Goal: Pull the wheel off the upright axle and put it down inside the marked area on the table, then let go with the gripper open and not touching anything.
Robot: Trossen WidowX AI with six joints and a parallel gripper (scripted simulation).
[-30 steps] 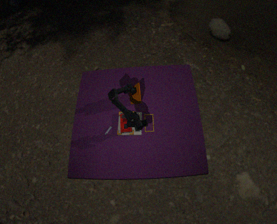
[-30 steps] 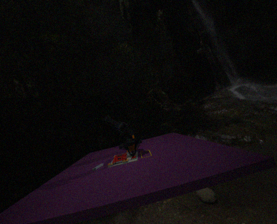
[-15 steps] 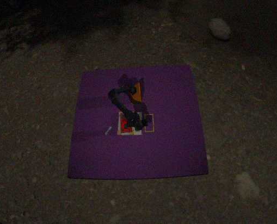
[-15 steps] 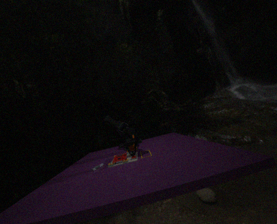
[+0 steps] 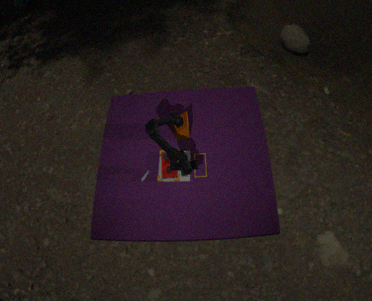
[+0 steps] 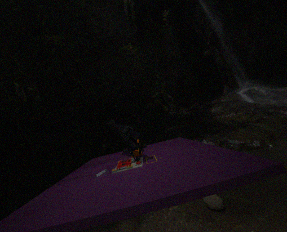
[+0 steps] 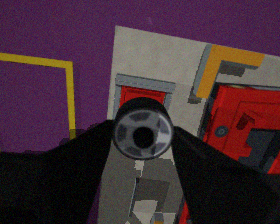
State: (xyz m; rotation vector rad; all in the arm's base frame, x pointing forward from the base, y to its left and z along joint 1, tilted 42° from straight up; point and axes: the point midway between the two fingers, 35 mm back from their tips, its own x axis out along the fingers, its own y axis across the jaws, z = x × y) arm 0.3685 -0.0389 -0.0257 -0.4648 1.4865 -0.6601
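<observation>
Wrist view, looking down along the tool axis. The wheel sits directly between the two dark fingers of the gripper, its hub hole facing the camera, so the wheel's axis runs along the line of sight and, by judgement, along the upright axle it is mounted on; the axle itself is hidden inside the dark hub. The jaws are clenched on the wheel's tread from left and right, each finger touching the rim.

The decisive relation for the coming move is therefore vertical: the wheel should come off by a straight lift along its own axis, since any sideways pull would likely bind it on the axle. It cannot be told from these views whether it is seated or already partly raised.

The wheel shows a black tyre, a grey face with several darker recesses between spokes, and a round black centre. It stands over the pale board beside a red block.

The marked area, a yellow outline on the purple counter, lies just beside the board, to the left in the wrist view and to the right of the board in the top view. A small pale bar lies apart on the board's other side.
</observation>
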